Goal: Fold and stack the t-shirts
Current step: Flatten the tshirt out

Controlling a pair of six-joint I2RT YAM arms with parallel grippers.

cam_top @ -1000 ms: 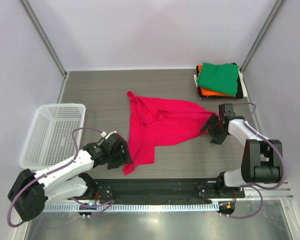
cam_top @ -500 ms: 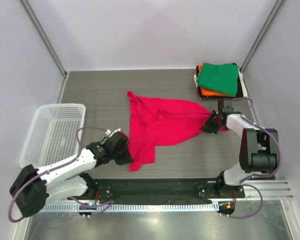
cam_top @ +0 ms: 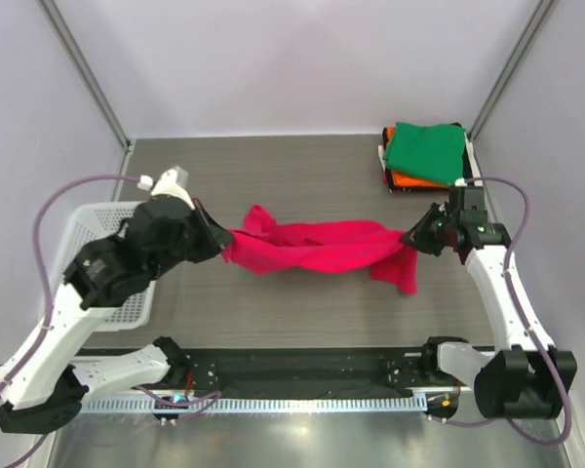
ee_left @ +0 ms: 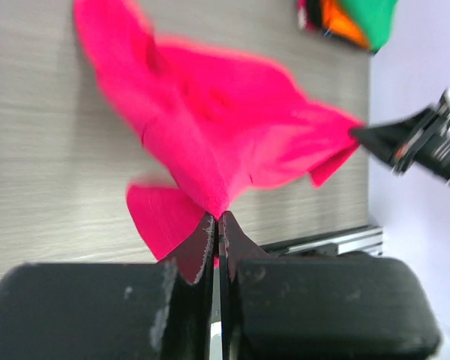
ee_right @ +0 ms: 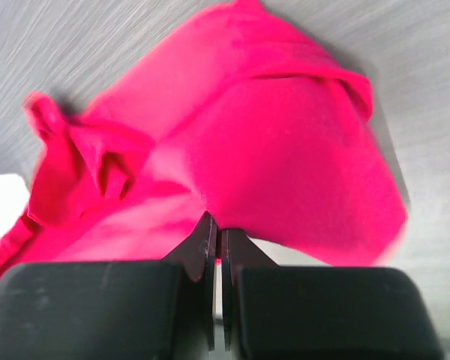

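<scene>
The pink-red t-shirt (cam_top: 317, 249) hangs stretched between both grippers above the table, sagging in the middle, one flap drooping at its right end. My left gripper (cam_top: 222, 246) is shut on its left end; in the left wrist view the fingertips (ee_left: 208, 226) pinch a cloth corner (ee_left: 210, 142). My right gripper (cam_top: 412, 237) is shut on the right end, and the shirt (ee_right: 247, 142) fills the right wrist view above the closed jaws. Folded t-shirts (cam_top: 426, 156) lie stacked at the back right, green on top, orange and dark below.
A white mesh basket (cam_top: 90, 263) stands at the table's left side, partly under my raised left arm. The stack (ee_left: 352, 19) shows at the top right of the left wrist view. Side walls and corner posts close in the table.
Both grippers closed on the pink-red shirt's ends and lifted it off the table. The left arm swung up and back; the shirt now hangs as a narrow band between them.
</scene>
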